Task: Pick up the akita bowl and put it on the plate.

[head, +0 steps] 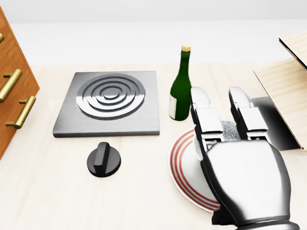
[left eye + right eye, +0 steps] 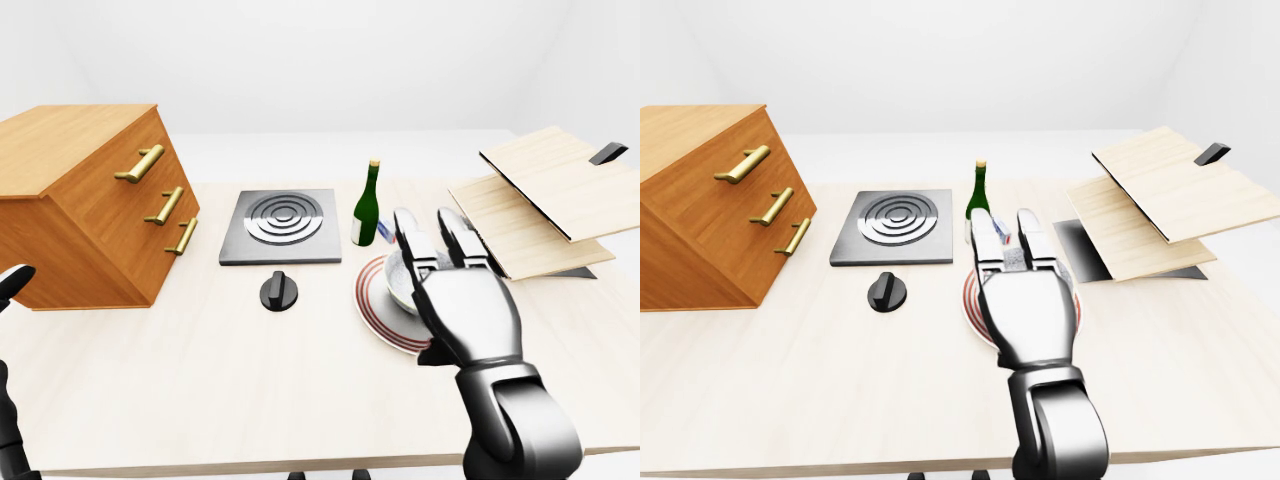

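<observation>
The plate [image 1: 179, 163] is sitting on the worktop [image 1: 53, 196] at the head view's lower right, with the akita bowl [image 1: 230, 130] resting on it and my right hand [image 1: 242, 170] hanging over both. The bottle [image 1: 181, 91] is standing just above the plate. The hob [image 1: 110, 103] is lying left of the bottle, and the knob [image 1: 103, 159] is lying below the hob.

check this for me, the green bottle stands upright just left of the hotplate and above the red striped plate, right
Not quite. In the head view the green bottle stands upright just right of the hotplate, not left of it; it is indeed above the red-striped plate.
</observation>
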